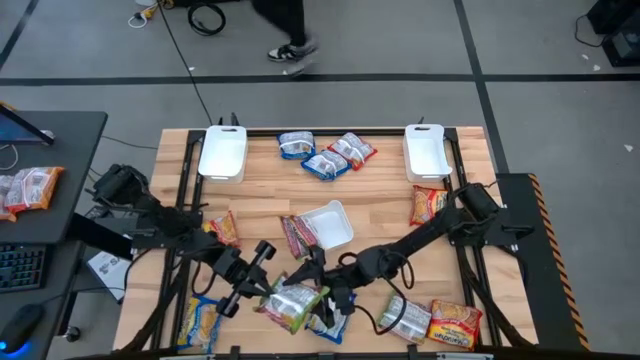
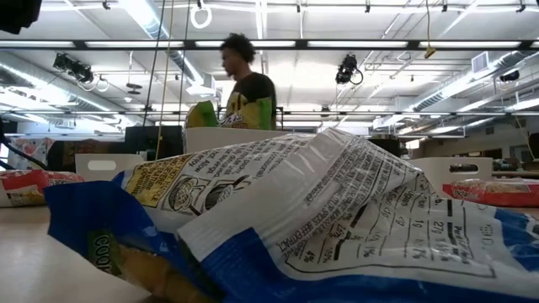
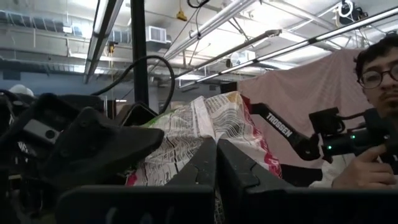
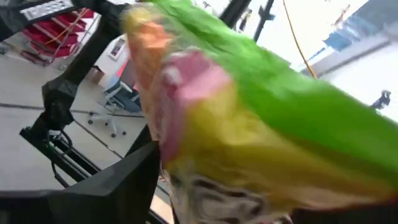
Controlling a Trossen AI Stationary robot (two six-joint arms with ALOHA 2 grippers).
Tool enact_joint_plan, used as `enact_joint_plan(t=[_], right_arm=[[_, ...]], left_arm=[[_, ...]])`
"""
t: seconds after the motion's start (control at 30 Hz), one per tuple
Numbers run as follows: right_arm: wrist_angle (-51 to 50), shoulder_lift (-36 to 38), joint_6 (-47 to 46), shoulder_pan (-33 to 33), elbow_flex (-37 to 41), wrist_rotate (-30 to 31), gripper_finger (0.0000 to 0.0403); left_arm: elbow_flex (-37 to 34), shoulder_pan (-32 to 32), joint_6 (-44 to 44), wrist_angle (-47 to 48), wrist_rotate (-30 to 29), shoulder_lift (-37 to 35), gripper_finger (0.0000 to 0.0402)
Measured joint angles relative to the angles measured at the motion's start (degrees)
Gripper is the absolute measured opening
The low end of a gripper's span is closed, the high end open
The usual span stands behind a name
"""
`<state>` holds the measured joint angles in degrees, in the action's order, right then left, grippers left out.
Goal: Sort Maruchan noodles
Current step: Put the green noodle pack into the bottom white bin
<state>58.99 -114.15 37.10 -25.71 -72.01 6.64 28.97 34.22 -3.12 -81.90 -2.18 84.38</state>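
In the left wrist view, the left tool pinches a green packet.

Blue-white noodle packet fills foreground; white trays behind; person standing beyond.

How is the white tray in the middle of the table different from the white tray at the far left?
The middle tray sits crooked, while the left tray sits straight against the table's far edge. Noodle packets crowd the middle tray; the left tray stands alone. Both are white and rectangular, but only the left one looks empty.
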Motion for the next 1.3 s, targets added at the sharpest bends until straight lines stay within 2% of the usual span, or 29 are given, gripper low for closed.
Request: enact_joint_plan(t=[0.1, 0.3, 0.47, 0.57, 0.63, 0.73, 0.8, 0.93, 1.0, 1.07, 1.17, 1.3], right_arm=[[-0.3, 0.0, -4.1, 0.7, 0.0, 0.0, 0.0246], [-1.2, 0.0, -11.2, 1.6, 0.0, -4.2, 0.0145], [-6.4, 1.0, -19.0, 1.6, 0.0, -3.3, 0.0140], [-15.2, 4.2, -22.5, 1.1, 0.0, 0.7, 0.0148], [-22.3, 6.7, -24.9, 0.6, 0.0, 5.4, 0.0156], [-36.3, 11.5, -30.9, 0.4, 0.0, 13.4, 0.0155], [-46.8, 14.8, -37.9, 1.4, -0.3, 17.5, 0.0150], [-77.1, 17.8, -58.0, 6.0, -6.6, 24.1, 0.0144], [-91.1, 16.9, -66.2, 9.0, -11.6, 22.8, 0.0144], [-102.6, 14.8, -72.8, 11.7, -17.3, 19.0, 0.0144], [-116.4, 9.9, -78.8, 15.5, -25.8, 9.7, 0.0144], [-130.0, 2.8, -81.7, 19.2, -33.9, 0.5, 0.0144]], left_arm=[[0.0, -0.5, 0.8, 0.5, 0.1, 0.0, 0.0006], [0.0, -0.7, 1.1, 1.4, -0.3, 0.0, 0.0011], [0.0, -0.6, 1.0, 5.8, -4.0, -1.1, 0.0061], [0.0, -0.7, 0.9, 14.3, -6.7, -5.5, 0.0109], [0.0, -0.6, 0.6, 24.0, -10.2, -10.8, 0.0144], [0.0, 0.8, 1.0, 41.0, -19.4, -20.6, 0.0191], [0.1, 2.2, 1.9, 52.4, -27.3, -27.0, 0.0215], [0.1, 4.3, 8.5, 71.8, -40.5, -35.2, 0.0236], [0.1, 4.3, 14.5, 79.3, -43.5, -36.1, 0.0236], [-0.1, 3.7, 20.7, 84.8, -43.7, -34.9, 0.0233], [-1.5, 2.8, 27.5, 86.3, -41.9, -30.1, 0.0229], [-2.5, 2.6, 34.8, 85.0, -39.4, -21.2, 0.0227]])
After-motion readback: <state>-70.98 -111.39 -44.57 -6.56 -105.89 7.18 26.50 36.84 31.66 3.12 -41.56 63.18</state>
